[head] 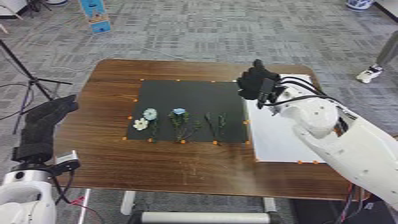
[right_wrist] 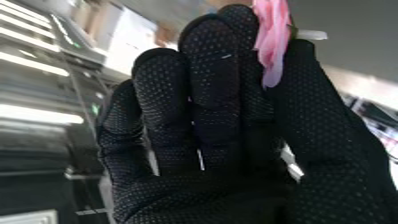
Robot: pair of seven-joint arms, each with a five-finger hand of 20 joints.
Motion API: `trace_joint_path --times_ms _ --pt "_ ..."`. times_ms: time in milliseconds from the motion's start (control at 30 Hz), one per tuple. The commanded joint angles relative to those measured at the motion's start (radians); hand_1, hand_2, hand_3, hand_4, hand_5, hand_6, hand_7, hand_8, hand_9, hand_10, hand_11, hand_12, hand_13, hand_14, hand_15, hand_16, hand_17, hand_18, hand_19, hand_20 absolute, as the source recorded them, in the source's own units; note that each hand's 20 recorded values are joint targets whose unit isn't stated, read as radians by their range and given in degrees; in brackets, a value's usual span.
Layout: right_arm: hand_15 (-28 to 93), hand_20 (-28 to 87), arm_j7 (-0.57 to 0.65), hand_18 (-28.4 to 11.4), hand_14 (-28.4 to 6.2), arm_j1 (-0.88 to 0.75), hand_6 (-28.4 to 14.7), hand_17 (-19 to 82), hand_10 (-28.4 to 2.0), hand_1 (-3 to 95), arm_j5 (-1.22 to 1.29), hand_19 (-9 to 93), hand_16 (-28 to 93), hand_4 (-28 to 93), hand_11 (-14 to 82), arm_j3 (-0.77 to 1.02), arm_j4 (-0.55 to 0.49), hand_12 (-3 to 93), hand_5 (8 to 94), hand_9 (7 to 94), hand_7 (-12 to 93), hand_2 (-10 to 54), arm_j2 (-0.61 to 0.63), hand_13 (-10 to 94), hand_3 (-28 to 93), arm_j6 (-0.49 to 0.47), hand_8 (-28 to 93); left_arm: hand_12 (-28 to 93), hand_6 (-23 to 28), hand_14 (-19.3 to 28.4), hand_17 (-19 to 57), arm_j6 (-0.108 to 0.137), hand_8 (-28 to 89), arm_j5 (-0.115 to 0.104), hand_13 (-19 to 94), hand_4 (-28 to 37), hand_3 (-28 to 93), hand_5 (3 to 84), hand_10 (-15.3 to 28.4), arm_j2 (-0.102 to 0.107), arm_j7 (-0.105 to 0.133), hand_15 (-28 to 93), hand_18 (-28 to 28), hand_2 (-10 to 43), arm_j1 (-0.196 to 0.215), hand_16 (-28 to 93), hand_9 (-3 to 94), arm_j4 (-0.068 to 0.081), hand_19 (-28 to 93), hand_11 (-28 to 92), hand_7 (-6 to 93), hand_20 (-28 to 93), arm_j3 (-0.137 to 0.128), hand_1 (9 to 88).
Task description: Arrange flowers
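Across most of the frame's middle lies the brown wooden surface, and on its right half a white sheet runs beneath the robot's right arm. Next in size comes the dark grey mat, set in the centre of the frame with its right edge beside the sheet, orange tabs dotted about the margins.

At the left edge of the frame the left hand is idle, its fingers loosely extended and holding nothing. The right hand, right of centre towards the top, has a pink flower pinched between thumb and fingers; in the wrist view the flower stands out near the top, just right of the middle.

On the lower half of the mat lie the other pieces: a pale blue bloom and, just below and to its left, a white blossom; a blue flower on a leafy stem nearer the middle; then slim green sprigs towards the lower right of the mat.

As for progress, the job looks partway at most. These pieces are laid out side by side, apart from any finished bouquet, and the pink one is in hand without a place. Left to do, I judge, are setting it down and settling its position among the rest.
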Motion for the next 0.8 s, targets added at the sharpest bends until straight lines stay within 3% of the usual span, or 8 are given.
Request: trace_joint_path --times_ms 33,100,333,533,633,733,800 --pt "62 63 -0.083 -22.1 -13.9 0.035 2.4 26 -10.2 50.3 -0.088 71 40 -27 37.4 -0.052 0.054 29.1 77.3 82.6 30 3.6 -0.248 62 57 0.016 9 12 2.5 12.2 4.8 -0.013 -9 0.033 33 -27.2 73 46.0 12.0 0.008 -0.004 9 4.7 3.3 -0.053 0 47.0 0.008 1 20 16.9 14 0.036 24.7" --pt "62 63 -0.085 -22.0 -13.9 0.025 2.4 26 -10.2 50.3 -0.100 71 40 -27 37.3 -0.059 0.065 29.1 77.3 82.6 30 3.6 -0.261 62 57 0.018 9 12 2.5 12.2 4.8 -0.015 -9 0.026 33 -27.2 73 46.0 12.0 0.006 0.007 9 4.7 3.4 -0.041 0 47.0 0.002 1 20 16.8 14 0.031 24.6" --pt "62 63 -0.165 -21.8 -13.7 -0.023 2.8 26 -10.1 50.9 -0.223 71 39 -27 36.5 0.026 0.175 28.9 77.2 82.4 30 3.5 -0.343 61 56 0.035 8 12 2.5 12.1 4.8 -0.005 -9 0.026 33 -27.2 73 46.0 11.9 -0.010 0.000 9 4.6 3.4 -0.025 0 47.0 -0.008 1 20 16.8 14 0.017 24.5" --pt "60 62 -0.201 -21.0 -13.0 -0.031 3.9 25 -9.9 51.6 -0.319 69 39 -28 34.3 0.078 0.238 28.4 76.7 81.5 31 3.3 -0.384 59 54 0.049 7 12 2.5 12.1 4.7 -0.003 -9 0.020 33 -27.2 73 46.0 12.0 -0.015 0.002 9 4.6 3.4 -0.023 0 47.1 -0.013 1 19 16.8 14 0.016 24.4" --pt "59 62 -0.203 -20.5 -13.0 -0.027 4.5 24 -9.8 51.9 -0.345 67 39 -28 34.0 0.091 0.250 28.6 76.3 80.4 31 3.3 -0.392 58 53 0.046 6 12 2.5 12.1 4.6 -0.012 -9 0.022 33 -27.2 73 46.0 12.1 -0.010 0.001 9 4.6 3.3 -0.046 0 47.1 -0.004 1 19 16.8 14 0.032 24.3" --pt "59 61 -0.217 -19.9 -13.3 -0.047 4.8 22 -9.9 51.8 -0.364 66 38 -28 33.0 0.101 0.248 28.3 76.1 78.2 32 3.3 -0.404 55 53 0.019 5 12 2.5 12.1 4.6 -0.018 -9 0.028 33 -27.3 73 46.0 12.0 -0.015 -0.007 9 4.7 3.3 -0.027 0 47.1 -0.015 1 19 16.7 14 0.027 24.4" --pt "58 60 -0.216 -19.6 -13.4 -0.042 5.0 22 -9.6 51.4 -0.365 65 37 -28 30.8 0.099 0.254 27.6 76.0 76.4 32 3.2 -0.411 54 53 0.019 5 12 2.5 12.1 4.5 -0.017 -9 0.024 33 -27.3 73 46.0 11.9 -0.015 -0.005 9 4.7 3.4 -0.039 0 47.1 -0.011 1 19 16.8 14 0.031 24.3"
